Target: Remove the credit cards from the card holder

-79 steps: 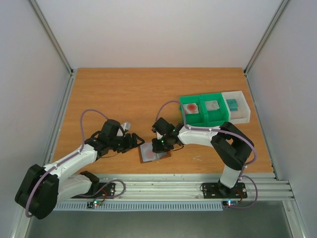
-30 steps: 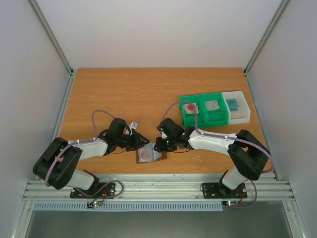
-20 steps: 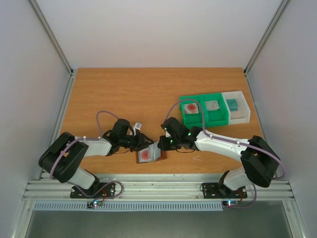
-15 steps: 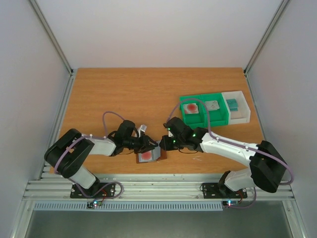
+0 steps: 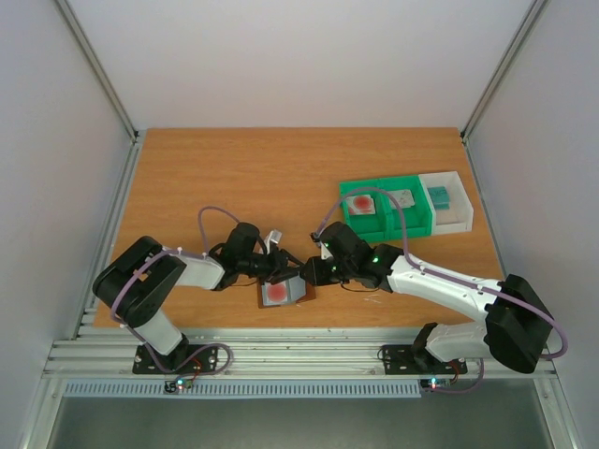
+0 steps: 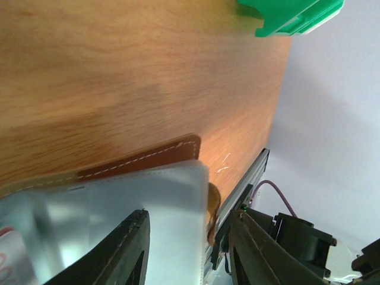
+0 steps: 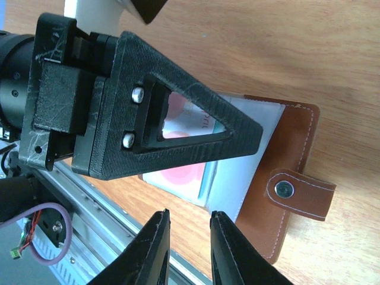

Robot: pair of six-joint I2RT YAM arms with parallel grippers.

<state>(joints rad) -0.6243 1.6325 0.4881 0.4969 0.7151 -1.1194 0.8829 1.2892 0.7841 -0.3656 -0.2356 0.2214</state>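
card holder (image 6: 148,159) cropped, slightly blurred

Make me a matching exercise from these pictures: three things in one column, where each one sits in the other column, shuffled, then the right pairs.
Things
1. card holder
2. grey card
3. teal card

Places
A. in the white bin
B. lying open on the table, near its front edge
C. in the green bin

Pairs: 1-B, 2-C, 3-A
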